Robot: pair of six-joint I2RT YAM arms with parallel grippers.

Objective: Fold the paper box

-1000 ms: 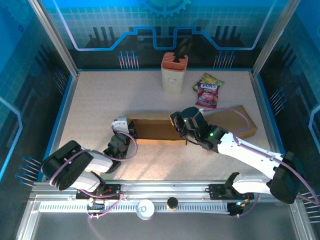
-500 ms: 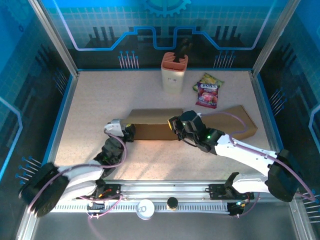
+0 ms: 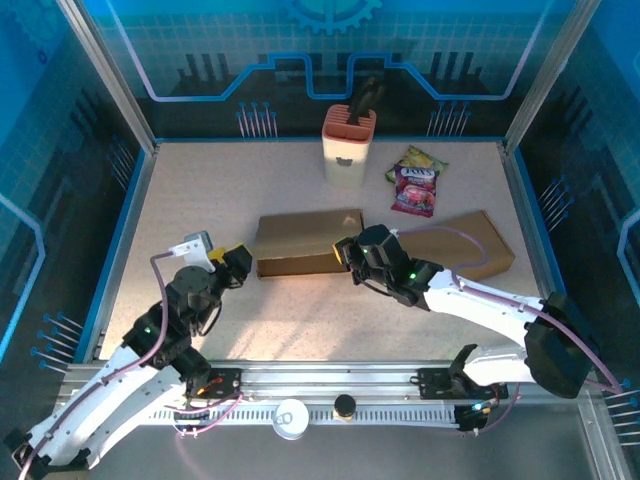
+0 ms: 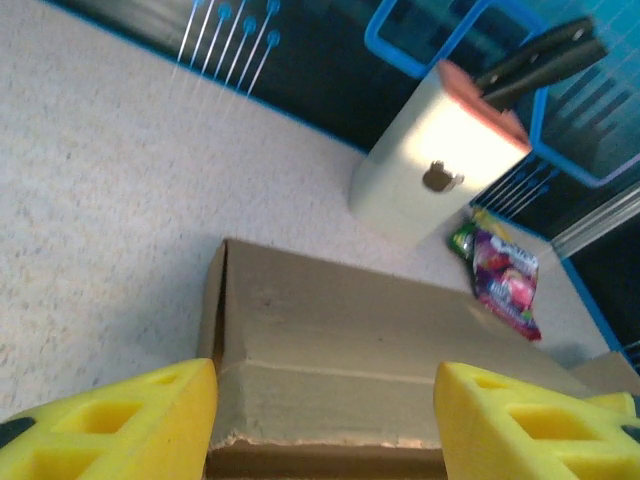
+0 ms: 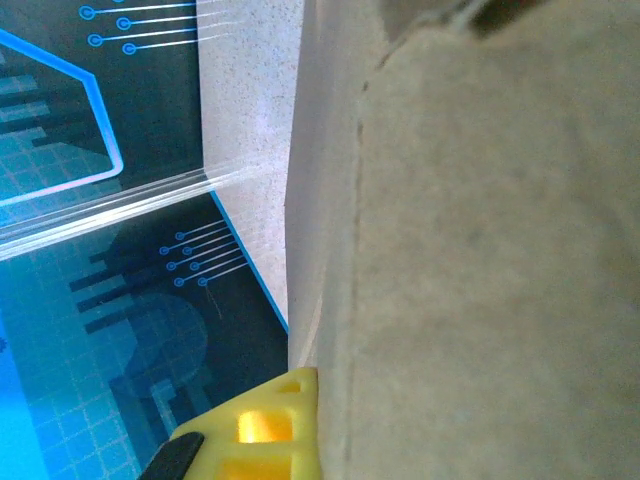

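The paper box [image 3: 305, 243] is a partly folded brown cardboard box with raised walls in the middle of the table, with a flap folded over along its far side. My right gripper [image 3: 350, 255] is shut on its right end. In the right wrist view the cardboard [image 5: 480, 250] runs along the one yellow finger [image 5: 262, 425] that shows, and the other finger is hidden behind it. My left gripper [image 3: 233, 263] stands open just off the box's left end. In the left wrist view its yellow fingers [image 4: 120, 425] flank the near edge of the box [image 4: 350, 360] without touching it.
A cream knife block [image 3: 348, 147] stands at the back centre, with snack bags [image 3: 418, 182] to its right. A second brown cardboard piece [image 3: 475, 238] lies at the right, behind my right arm. Blue walls close in the table on three sides.
My left gripper opened, let go of the box's left end and drew back to the left. The box shifted away from the arms, and its far flap now lies folded over.
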